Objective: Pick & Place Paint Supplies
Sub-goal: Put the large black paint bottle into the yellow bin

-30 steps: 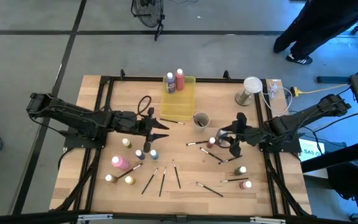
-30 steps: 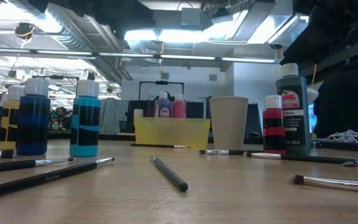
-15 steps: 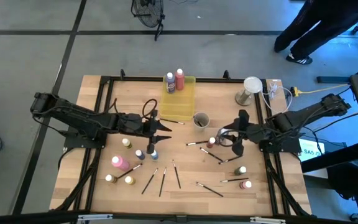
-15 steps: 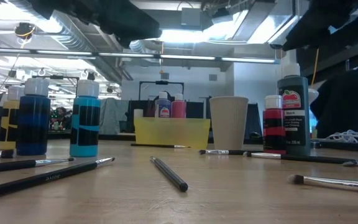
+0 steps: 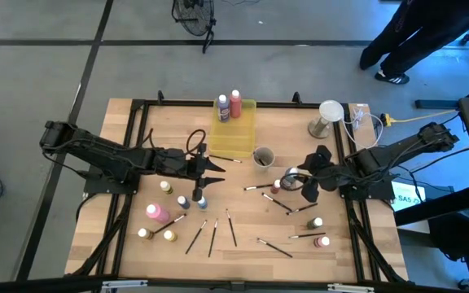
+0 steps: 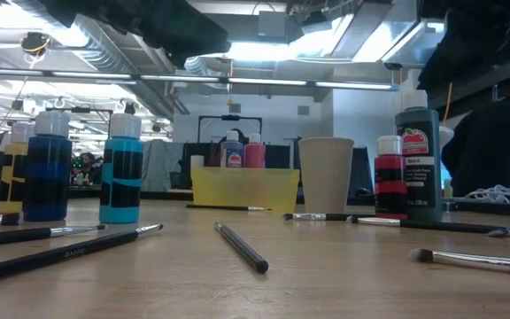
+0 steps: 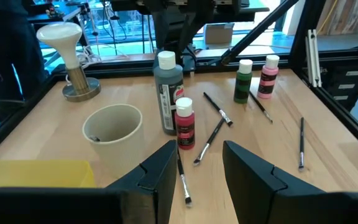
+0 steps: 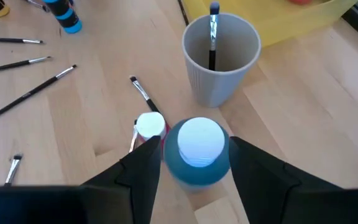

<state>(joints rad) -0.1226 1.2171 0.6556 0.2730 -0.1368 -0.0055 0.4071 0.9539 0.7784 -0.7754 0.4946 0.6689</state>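
Note:
My right gripper [image 8: 194,149] is part open at the top of a dark green, white-capped paint bottle [image 8: 194,163] right of the table's centre [image 5: 291,173]. A small red bottle [image 8: 150,124] stands against it. The pale cup [image 5: 262,156] nearby holds one brush [image 8: 213,31]. The yellow tray [image 5: 236,140] at the far middle holds two bottles [image 5: 229,106]. More bottles [image 5: 184,201] and several brushes [image 5: 212,236] lie scattered on the near half. My left gripper [image 7: 197,158] hovers open left of the cup, with nothing between its fingers. My right gripper has not yet closed on the dark green bottle; its two fingers are apart at the white cap. The fingers come slanting down from the table's right side, one on each side. The bottle stands upright, and in the low view its base [image 6: 417,215] is at table level.
A white-headed stand [image 5: 326,116] with cables is at the far right corner. Black frame rails [image 5: 137,146] run along both sides of the table. A green bottle [image 5: 314,222] and a pink one [image 5: 323,241] stand near the right edge. A person stands beyond the table's far right.
My right gripper has tipped further downward and rolled a little around the dark green bottle, so the white cap now shows more in the high view. The bottle has stayed upright in its place.

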